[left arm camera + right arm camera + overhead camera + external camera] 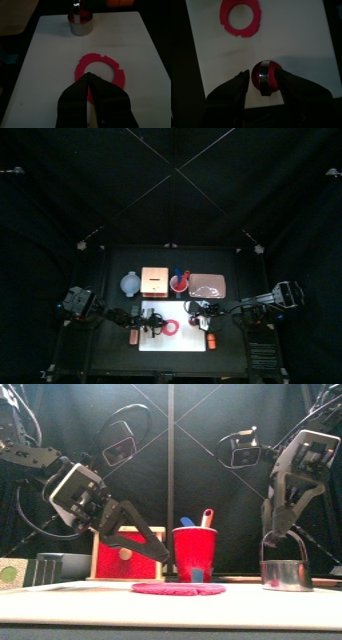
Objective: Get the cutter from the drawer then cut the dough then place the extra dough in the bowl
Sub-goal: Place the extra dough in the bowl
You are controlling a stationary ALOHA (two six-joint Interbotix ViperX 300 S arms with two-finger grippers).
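Red dough in a flat ring (100, 56) lies on the white cutting board (53, 60), near its middle, and the coming move turns on how it sits to the left end effector (89, 75). The jaws there are pressed together to a point, right over the ring's near arc beside the hole. Whether they actually pinch the dough, I cannot tell; in the front view the tips seem to hang just above it. The ring is round, so it has no long axis to favour, and the left arm is plainly the nearer one. At the right end of the board stands the metal cutter (81, 25), upright, with a red disc inside it. The right end effector (264, 74) is directly above it, jaws apart on either side of the wire handle. The cut looks done, so the ring is the extra dough left to move. The blue-grey bowl (130, 283) waits at the back left of the counter (238, 260), on the left arm's own side.
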